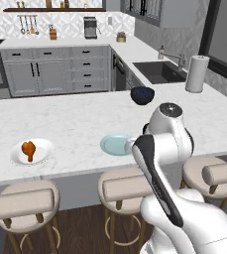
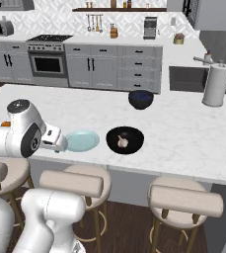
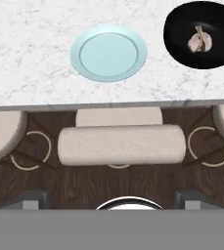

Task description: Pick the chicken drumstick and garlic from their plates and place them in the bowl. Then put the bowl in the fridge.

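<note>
The chicken drumstick [image 1: 28, 149] lies on the white plate [image 1: 43, 153] at the counter's left. The pale teal plate [image 1: 114, 144] [image 2: 82, 141] [image 3: 108, 52] is bare. To its right, the garlic [image 2: 122, 142] [image 3: 200, 41] rests inside the black bowl [image 2: 126, 132] [image 3: 182, 34]. My gripper [image 2: 59, 144] hangs over the counter's front edge, just on the near side of the teal plate, pointing down. Its fingertips are hidden and nothing shows held; it stands open. The fridge is out of view.
A small dark blue bowl [image 1: 142, 95] [image 2: 140, 99] sits further back on the counter. A paper towel roll [image 2: 215, 84] stands by the sink [image 1: 157, 71]. Padded stools [image 3: 122, 144] line the counter's near side.
</note>
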